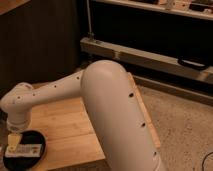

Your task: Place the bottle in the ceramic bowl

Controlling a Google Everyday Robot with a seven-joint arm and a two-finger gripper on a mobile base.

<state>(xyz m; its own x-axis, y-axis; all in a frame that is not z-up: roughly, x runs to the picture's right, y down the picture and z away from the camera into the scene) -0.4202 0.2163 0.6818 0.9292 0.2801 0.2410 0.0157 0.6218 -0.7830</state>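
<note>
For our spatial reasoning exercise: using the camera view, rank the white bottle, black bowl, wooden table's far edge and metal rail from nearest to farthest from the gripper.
1. Small white plastic bottle, directly below the gripper.
2. Shallow black ceramic bowl, around it.
3. Wooden table's far edge, right.
4. Grey metal rail, background.

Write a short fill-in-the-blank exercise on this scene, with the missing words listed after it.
1. The bottle lies inside the ceramic ____.
2. The ceramic bowl sits on a ____ table.
3. The gripper hangs over the bowl's ____ side in the camera view.
4. The robot's arm is ____ in colour.

Missing words: bowl; wooden; left; white
</note>
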